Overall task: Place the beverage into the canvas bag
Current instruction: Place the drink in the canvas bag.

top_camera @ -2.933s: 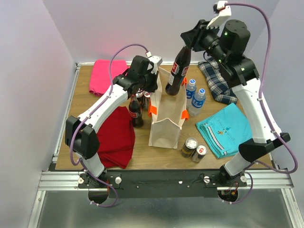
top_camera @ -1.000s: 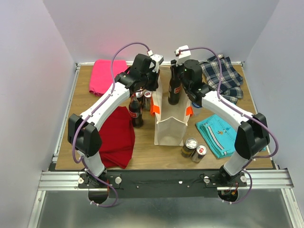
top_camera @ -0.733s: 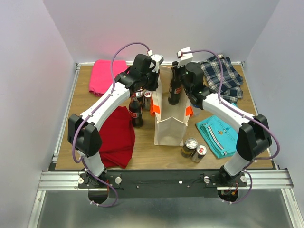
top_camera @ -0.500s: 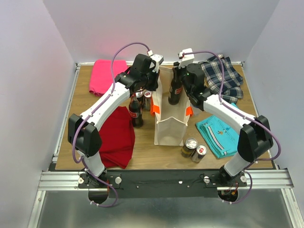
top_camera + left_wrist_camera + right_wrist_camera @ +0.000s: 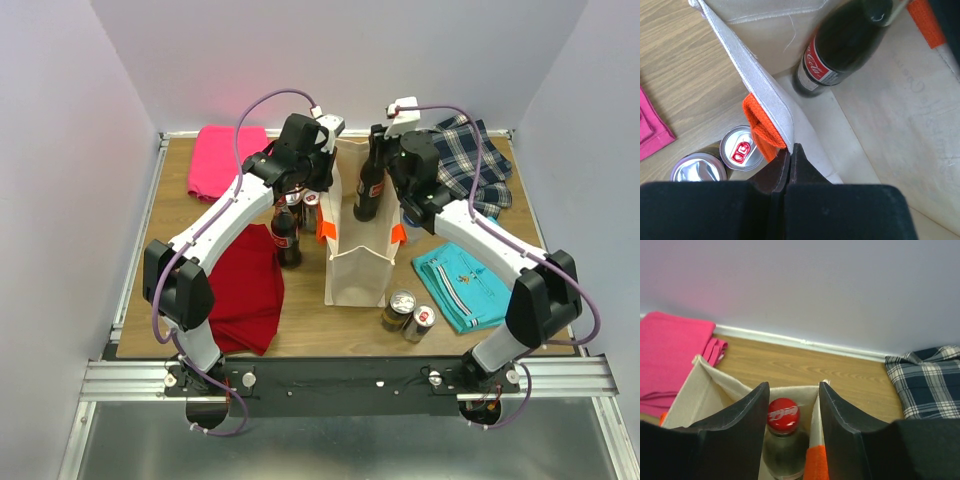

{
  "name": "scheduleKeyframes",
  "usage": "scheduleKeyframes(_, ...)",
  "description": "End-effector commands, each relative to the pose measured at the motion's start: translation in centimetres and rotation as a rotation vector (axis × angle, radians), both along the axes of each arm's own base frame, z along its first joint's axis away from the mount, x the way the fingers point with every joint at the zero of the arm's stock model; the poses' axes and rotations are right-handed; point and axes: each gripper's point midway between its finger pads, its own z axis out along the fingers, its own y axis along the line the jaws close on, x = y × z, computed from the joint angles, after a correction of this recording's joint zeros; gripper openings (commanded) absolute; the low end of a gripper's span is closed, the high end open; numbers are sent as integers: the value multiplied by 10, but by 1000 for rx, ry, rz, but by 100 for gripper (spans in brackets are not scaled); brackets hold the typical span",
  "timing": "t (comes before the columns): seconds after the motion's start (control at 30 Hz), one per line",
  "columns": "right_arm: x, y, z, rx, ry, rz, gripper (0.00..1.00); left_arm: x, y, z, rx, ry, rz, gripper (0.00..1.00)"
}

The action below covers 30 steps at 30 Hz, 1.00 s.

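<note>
Cola bottle [image 5: 367, 190] stands in the canvas bag [image 5: 355, 275]
Right fingers [image 5: 747, 412] parted, clear of its cap [image 5: 783, 414]; left fingers [image 5: 777, 172] clamp the rim [image 5: 765, 95]; withdrawal remains.

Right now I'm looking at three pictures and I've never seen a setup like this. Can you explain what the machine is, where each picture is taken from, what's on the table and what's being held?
These are two robot arms bolted at the near edge of a wooden table. The wide picture looks down from above and behind them. The other two come from a small camera on each arm's wrist. On the table stand a canvas bag with orange straps and four cans. Around them lie a red cloth, a pink cloth, a plaid cloth and a teal cloth. The left hand is shut, pinching the bag's rim. The right hand is open, with a finger on either side of the red cap of a cola bottle that stands inside the bag.
</note>
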Motion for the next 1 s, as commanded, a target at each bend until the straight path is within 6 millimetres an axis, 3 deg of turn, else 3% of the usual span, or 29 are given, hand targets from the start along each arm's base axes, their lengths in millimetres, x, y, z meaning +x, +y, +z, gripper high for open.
scheduleKeyframes(0.0, -3, -10, 59, 80, -129, -45, 55, 7, 5, 2, 22, -15, 15, 2)
scheduleKeyframes(0.37, 0, -7, 72, 91, -131, -39, 58, 6, 6, 4, 28, -23, 21, 5)
scheduleKeyframes(0.63, -8, -14, 87, 95, -56, -63, 62, 11, 11, 16, 36, -59, 36, 29)
scheduleKeyframes(0.73, -14, -21, 80, 83, 1, -88, 63, 11, 8, 20, 28, -65, 33, 36)
scheduleKeyframes(0.97, -36, -34, 70, 93, 85, -106, 65, 12, 5, 34, 5, -89, 24, 64)
